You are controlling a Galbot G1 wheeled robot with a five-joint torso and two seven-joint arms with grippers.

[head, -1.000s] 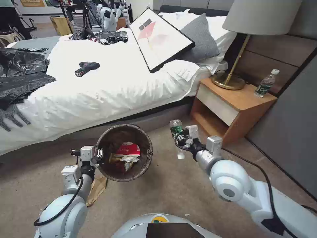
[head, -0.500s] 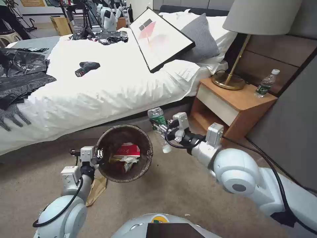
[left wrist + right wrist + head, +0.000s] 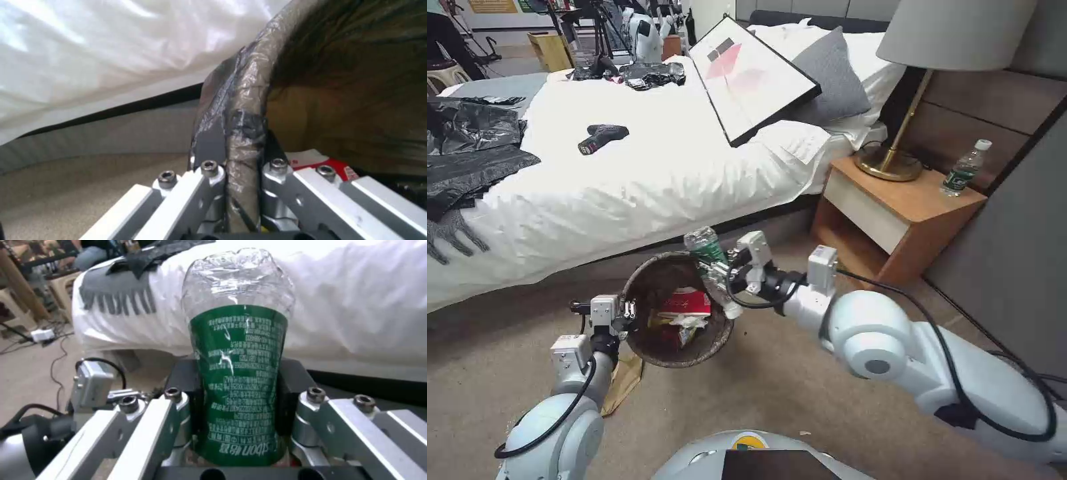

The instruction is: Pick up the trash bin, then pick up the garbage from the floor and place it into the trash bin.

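While the left gripper [image 3: 627,311] pinches the trash bin [image 3: 657,347] rim, the right gripper [image 3: 718,271] clamps the green-labelled plastic bottle [image 3: 707,248] above it

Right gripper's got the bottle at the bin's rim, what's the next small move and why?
Probably ease the right gripper a little further over the bin, then open. The bottle hangs over the far rim, not the middle, and the left gripper clamps the left rim steady.

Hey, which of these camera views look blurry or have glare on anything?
Left wrist view: soft focus; glare streaks on the dark bag-lined rim of the round dark brown trash bin clamped by the left tool. Right wrist view: highlights on the clear green-labelled plastic bottle. Head view: sharp, edges bowed.
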